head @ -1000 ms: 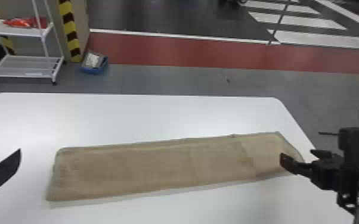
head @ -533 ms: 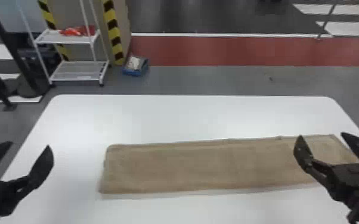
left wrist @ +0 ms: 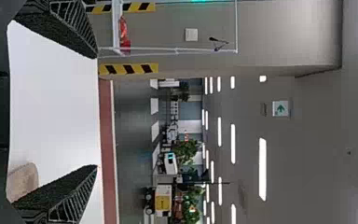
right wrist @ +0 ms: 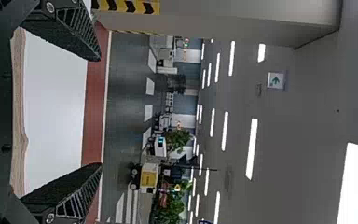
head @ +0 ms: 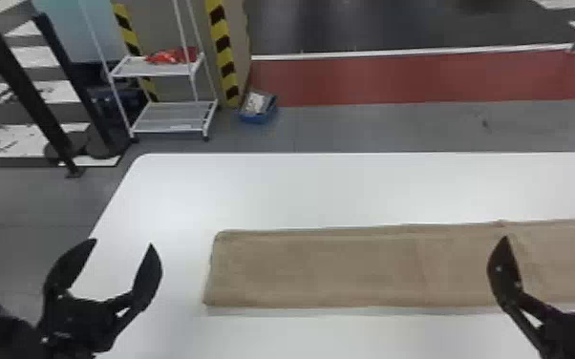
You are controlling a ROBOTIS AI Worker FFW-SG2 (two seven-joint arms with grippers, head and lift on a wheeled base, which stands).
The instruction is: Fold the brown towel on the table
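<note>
Black and wide open, the left gripper (head: 124,243) has nothing between its fingers and hangs by the left side of the white table (head: 301,191). The right gripper (head: 547,237) is equally spread and empty, in front of the right part of the brown towel (head: 324,267) as the head view sees it. The towel lies flat on the table in a long band running left to right. Beyond stand a white shelf rack (head: 172,117) and a blue bin (head: 258,115) on the floor.
</note>
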